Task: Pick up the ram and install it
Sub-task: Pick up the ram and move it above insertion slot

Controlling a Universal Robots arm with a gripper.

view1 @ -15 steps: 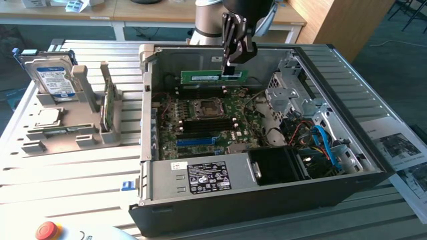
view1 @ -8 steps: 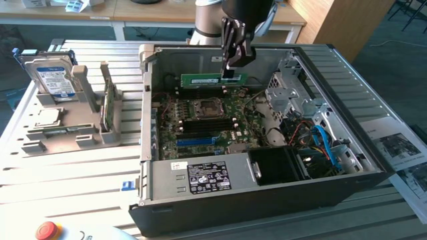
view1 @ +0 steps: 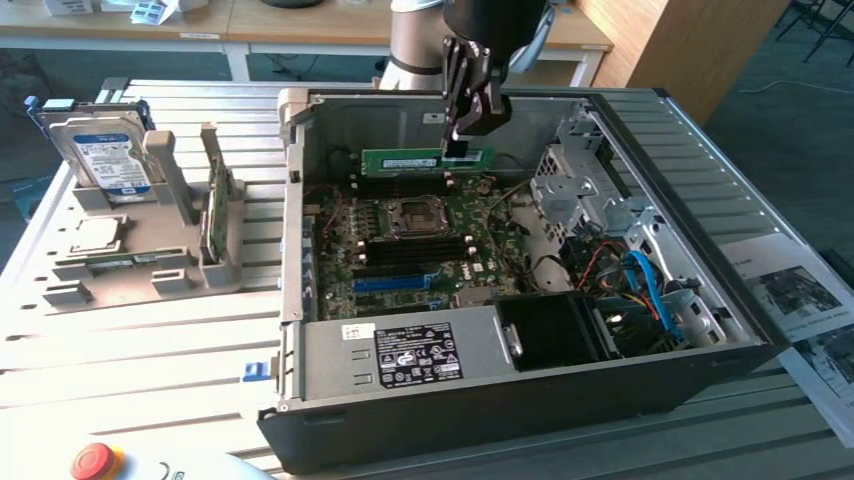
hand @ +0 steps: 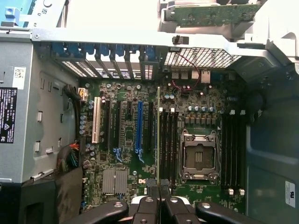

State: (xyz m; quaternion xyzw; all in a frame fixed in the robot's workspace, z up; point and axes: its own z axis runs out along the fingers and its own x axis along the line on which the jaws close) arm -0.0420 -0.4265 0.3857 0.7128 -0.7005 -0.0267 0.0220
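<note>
In the claw (view1: 461,148), the ram (view1: 400,159).

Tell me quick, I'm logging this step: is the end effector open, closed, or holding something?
End effector: closed, holding the ram above the motherboard.

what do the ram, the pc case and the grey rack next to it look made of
The ram: green circuit board, likely fibreglass laminate, matte, with a pale paper-like label.
The pc case: bare sheet metal, probably steel, dull silver-grey, with folded edges and punched vents.
The grey rack: seemingly plastic, flat matte grey in thick blocky shapes, though paint cannot be ruled out.
</note>
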